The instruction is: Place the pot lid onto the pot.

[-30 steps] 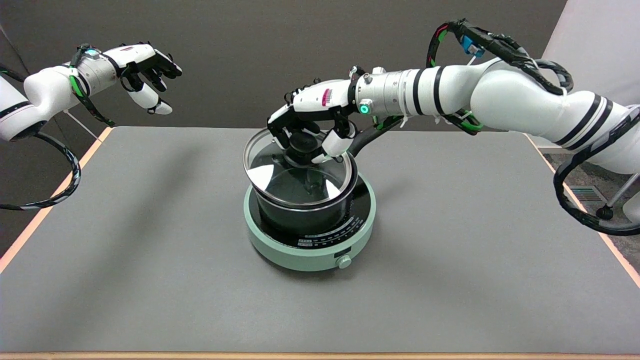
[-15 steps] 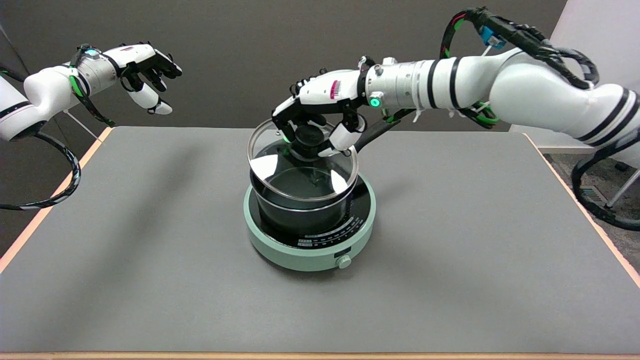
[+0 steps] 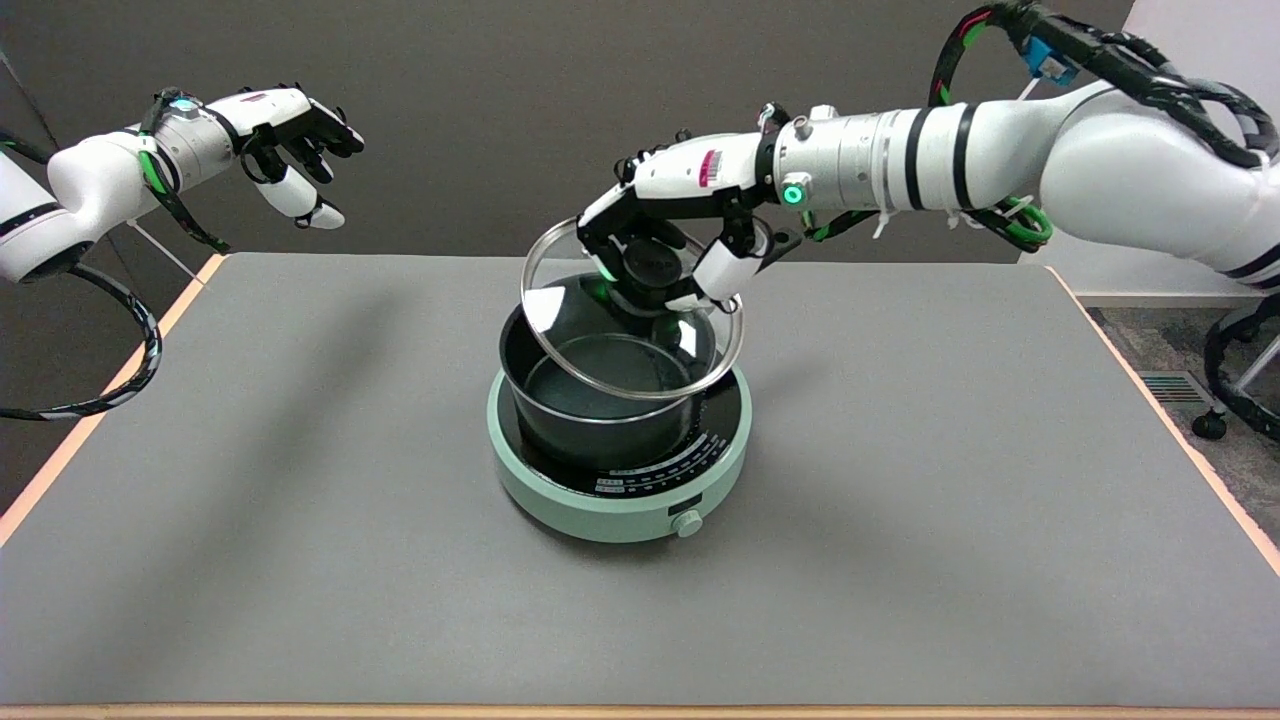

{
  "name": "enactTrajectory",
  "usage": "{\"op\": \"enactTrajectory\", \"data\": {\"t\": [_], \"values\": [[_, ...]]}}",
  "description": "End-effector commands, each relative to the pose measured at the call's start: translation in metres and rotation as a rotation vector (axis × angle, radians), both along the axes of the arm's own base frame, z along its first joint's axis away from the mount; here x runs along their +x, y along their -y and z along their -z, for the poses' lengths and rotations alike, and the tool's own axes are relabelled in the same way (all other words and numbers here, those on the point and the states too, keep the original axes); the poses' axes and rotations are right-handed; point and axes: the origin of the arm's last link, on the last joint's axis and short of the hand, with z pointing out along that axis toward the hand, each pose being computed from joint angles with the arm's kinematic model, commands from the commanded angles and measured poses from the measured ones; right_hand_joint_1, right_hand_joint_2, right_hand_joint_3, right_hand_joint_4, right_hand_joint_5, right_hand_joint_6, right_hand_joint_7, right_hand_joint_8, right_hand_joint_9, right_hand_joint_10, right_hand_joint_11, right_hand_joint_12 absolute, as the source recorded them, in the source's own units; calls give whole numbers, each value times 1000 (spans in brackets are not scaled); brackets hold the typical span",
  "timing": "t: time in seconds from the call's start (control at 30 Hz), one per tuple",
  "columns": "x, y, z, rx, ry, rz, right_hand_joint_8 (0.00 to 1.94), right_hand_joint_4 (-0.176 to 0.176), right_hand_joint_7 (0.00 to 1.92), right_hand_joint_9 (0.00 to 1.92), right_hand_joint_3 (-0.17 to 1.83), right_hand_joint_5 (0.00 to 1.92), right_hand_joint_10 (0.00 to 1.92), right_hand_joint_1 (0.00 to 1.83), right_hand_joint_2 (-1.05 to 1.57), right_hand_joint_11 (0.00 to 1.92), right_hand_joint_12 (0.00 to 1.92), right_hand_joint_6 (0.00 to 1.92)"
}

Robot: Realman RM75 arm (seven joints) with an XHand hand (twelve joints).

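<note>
A black pot (image 3: pixel 600 415) stands on a mint-green induction cooker (image 3: pixel 620 495) at the table's middle. Its long black handle points back right, mostly hidden behind my right hand. The round glass pot lid (image 3: pixel 600 350), rimmed in metal, hangs tilted in the air just above the pot and a little to its right. My right hand (image 3: pixel 670 225) grips the lid's black knob (image 3: pixel 650 270) from above, fingers curled around it. The pot's mouth shows open beneath the lid's lower edge.
The grey table (image 3: pixel 900 500) spreads around the cooker, with orange edges at left and right. The cooker's dial (image 3: pixel 687 523) faces the near side. The idle left hand (image 3: pixel 295 130) hangs in the air at the upper left.
My right hand has lifted the lid off the pot's rim and carried it up and to the right; the lid is now more tilted. The arm has drawn back to the right.
</note>
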Motion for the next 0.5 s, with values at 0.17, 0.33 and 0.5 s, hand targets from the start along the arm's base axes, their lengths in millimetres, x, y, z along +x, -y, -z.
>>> {"op": "enactTrajectory", "data": {"t": [0.17,0.33,0.5], "values": [[-3,0,-5,-21,42,51,1761,176,717,698,913,480,1921,1319,862,-1,1921,1591],[-10,7,-8,-41,36,54,1761,176,718,697,916,480,1921,1320,861,-1,1921,1595],[-17,9,-5,-41,36,71,1763,176,718,696,918,478,1921,1319,860,-1,1921,1598]]}}
